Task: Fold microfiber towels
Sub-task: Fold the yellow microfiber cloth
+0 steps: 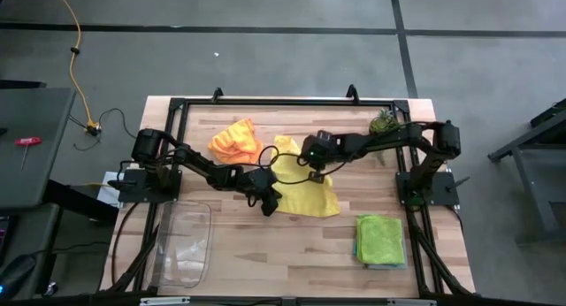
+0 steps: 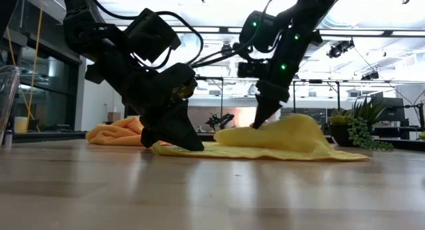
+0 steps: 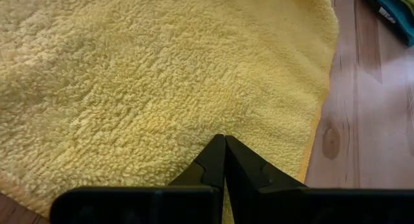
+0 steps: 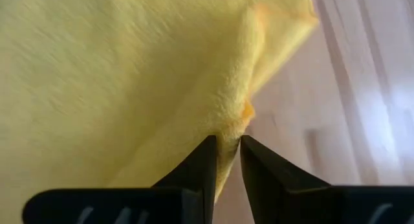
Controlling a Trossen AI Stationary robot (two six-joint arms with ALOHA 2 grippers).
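- High view: a yellow towel [image 1: 308,193] lies spread and rumpled at the middle of the wooden surface [image 1: 292,253], one flap turned up toward the far edge; an orange towel [image 1: 235,141] sits crumpled just beside it; a lime green towel [image 1: 381,237] rests folded square atop a teal one near the right front; a clear plastic tray [image 1: 183,244] stands at the left front; a small plant [image 1: 383,122] sits at the far right; the left gripper [image 1: 270,202] meets the yellow towel's left edge, the right gripper [image 1: 311,164] its upper fold.
- Low view: the yellow towel [image 2: 279,142] lies mostly flat with a soft hump raised under the right gripper [image 2: 256,123]; the left gripper [image 2: 186,145] presses down at its near edge; the orange towel [image 2: 119,132] bulges behind.
- Left wrist view: the left gripper [image 3: 224,160], fingers pressed together with nothing between them, rests on the looped, fluffy pile of the yellow towel [image 3: 162,88]; bare wood shows past its hemmed edge.
- Right wrist view: the right gripper [image 4: 226,160] has its parted fingers around a doubled fold of the yellow towel [image 4: 129,81], its corner draped over the surface.
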